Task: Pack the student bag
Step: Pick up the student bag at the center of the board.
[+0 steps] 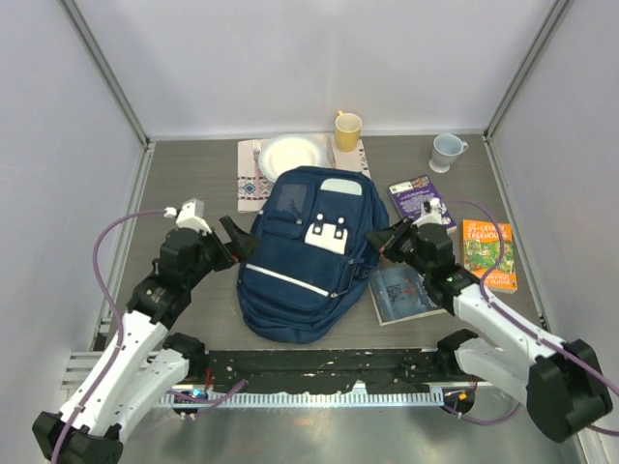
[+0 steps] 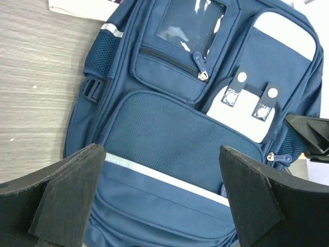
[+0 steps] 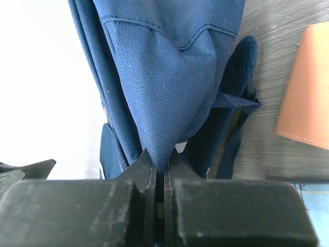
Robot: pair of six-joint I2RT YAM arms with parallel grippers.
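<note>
The bag [image 1: 305, 256] lies tilted in the middle of the table [image 1: 193, 164], and its inside cannot be seen. It hides the near edge of a plate [image 1: 290, 153]. The right gripper [image 1: 379, 242] is closed, pinching a fold of the bag's side cloth. The left gripper [image 1: 235, 242] is wide open beside the bag's other side

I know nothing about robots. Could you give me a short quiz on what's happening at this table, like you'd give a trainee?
1. True or false: the left gripper is clamped on the navy backpack.
2. What does the right gripper pinch? A a book; B the backpack's fabric; C a fork.
3. Fill in: the mug beside the white plate is ____.
Key: 1 false, its jaws stand open; 2 B; 3 yellow.
</note>
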